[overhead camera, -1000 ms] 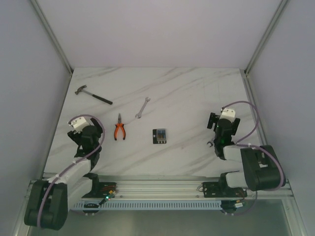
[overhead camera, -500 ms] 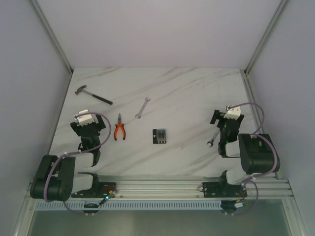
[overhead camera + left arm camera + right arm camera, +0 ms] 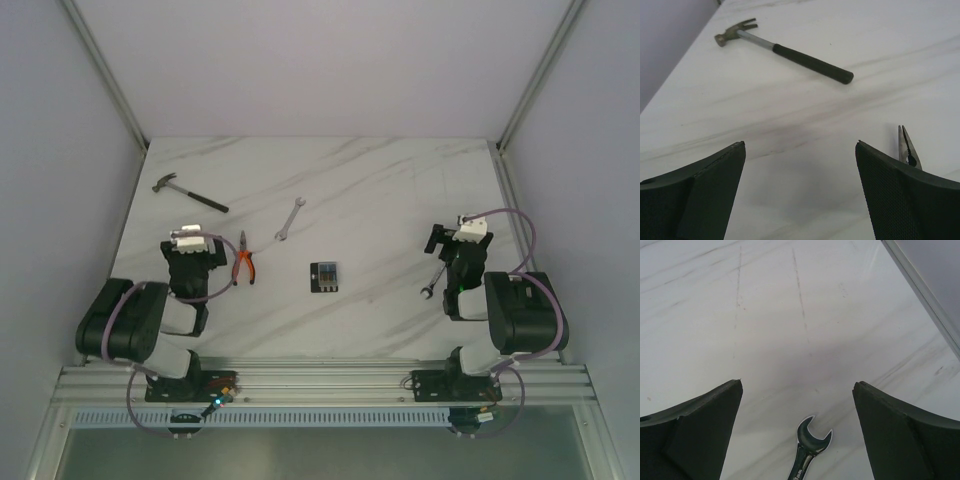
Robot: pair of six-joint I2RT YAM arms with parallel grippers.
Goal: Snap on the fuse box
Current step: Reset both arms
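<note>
pliers left of fuse box, hammer behind

Bright, even, diffuse light; soft faint shadows; overhead view slightly soft.

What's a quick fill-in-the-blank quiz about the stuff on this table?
The pliers have ____ handles.
The fuse box lies to the pliers' ____.
The left gripper and right gripper both stand ____.
The hammer has a ____ grip.
Missing: orange; right; open; black.
</note>
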